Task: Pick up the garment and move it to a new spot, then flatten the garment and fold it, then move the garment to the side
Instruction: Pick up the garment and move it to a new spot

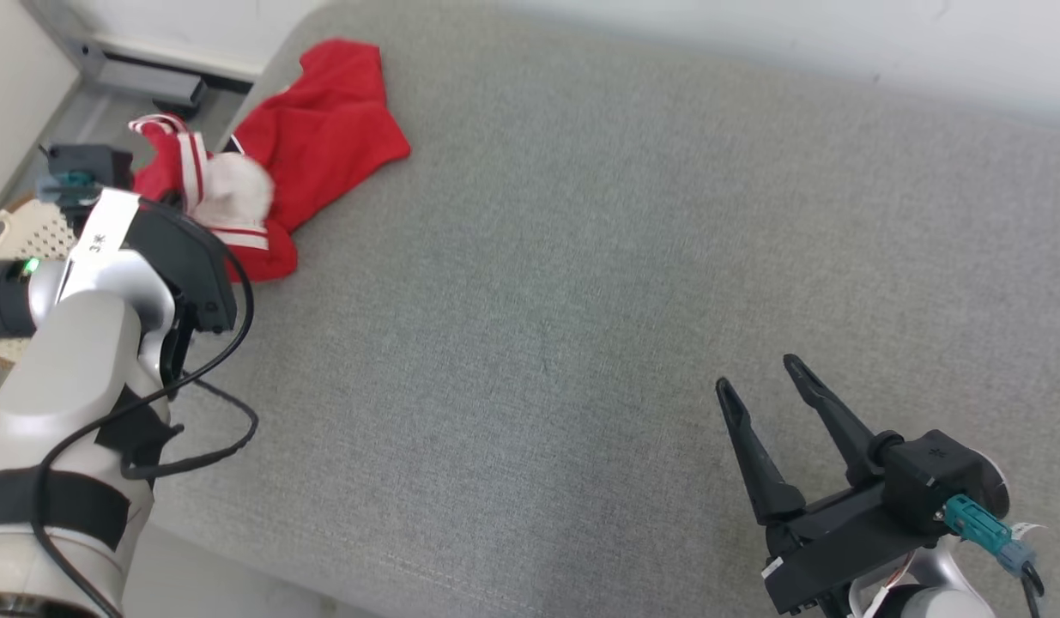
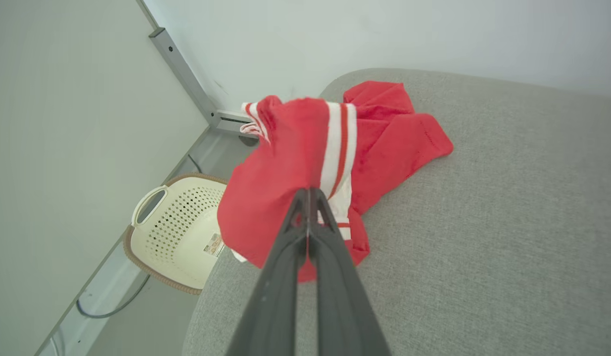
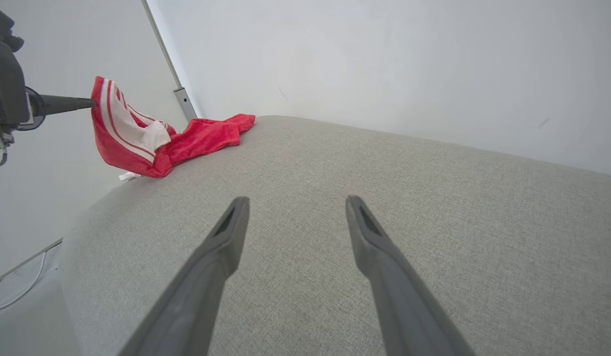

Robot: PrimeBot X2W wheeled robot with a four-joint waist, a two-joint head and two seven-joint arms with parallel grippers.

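Garment (image 1: 324, 146) sits at upper left of the head view, on the rounded far-left corner of the grey padded bench (image 1: 581, 300). It is red with white stripes and bunched. Left end effector (image 2: 309, 198) is clamped together on a striped fold, and that part is raised off the bench. The rest trails flat on the fabric toward the corner edge. In the right wrist view the lifted bit hangs at upper left, with a small white scrap at the bench edge under it. Right end effector (image 1: 757, 375) is at lower right of the head view, fingers wide apart with nothing between them, over bare bench. Can't tell if it touches the surface. Open room: the centre and right of the bench are bare, and the long far edge runs close under the wall. Left edge drops off right beside the garment. Past it, in the left wrist view, a cream perforated basket (image 2: 176, 232) sits on the floor at lower left, with a cable (image 2: 112, 309) near it and a grey metal frame post (image 2: 186, 74) in the wall corner. In the head view the left fingertips are hidden behind the arm's own wrist housing, and a white patch on the garment is blurred. Garment type is not readable. The bench's right end is cut off by the frame.
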